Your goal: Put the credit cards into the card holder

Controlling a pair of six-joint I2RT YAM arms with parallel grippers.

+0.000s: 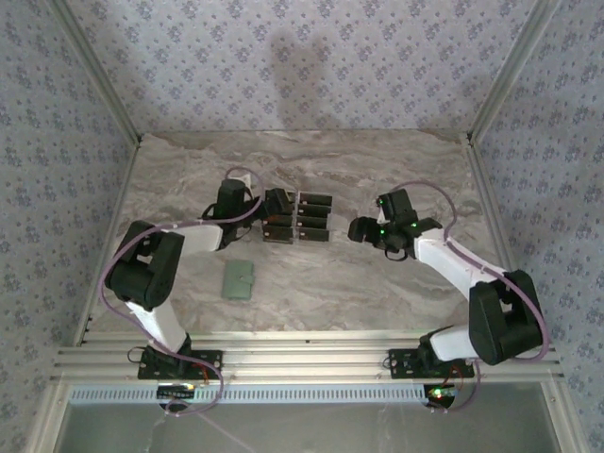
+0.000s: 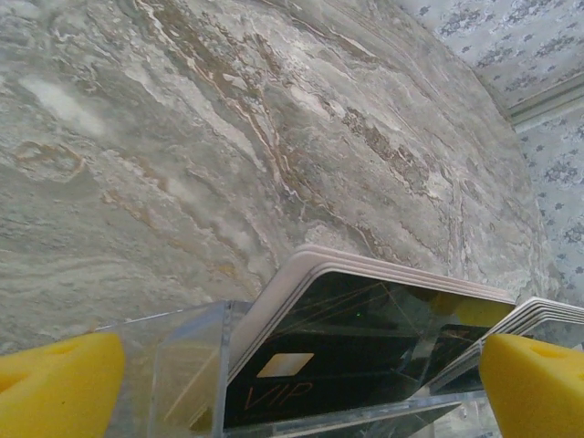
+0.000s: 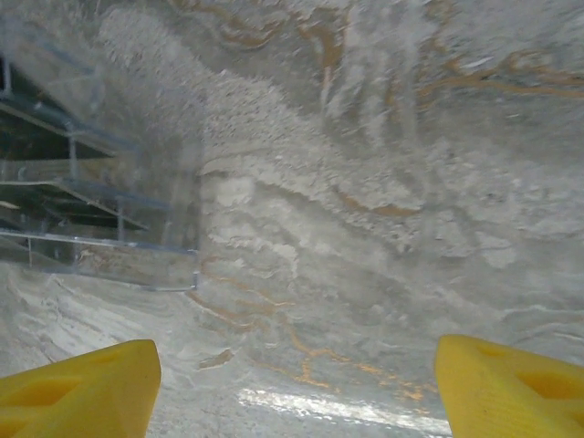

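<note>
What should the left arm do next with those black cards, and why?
Probably ease the left gripper forward and close on the front black cards. Its jaws stand wide open on either side of them, the cards lean in a clear rack, and the green card holder lies apart, nearer the arm bases.

**"VIP" on a black card**

The dull gold letters "VIP" stand low on the face of the front credit card (image 2: 365,338). It sits just ahead of the left gripper (image 2: 297,374), between its two fingers.
</note>
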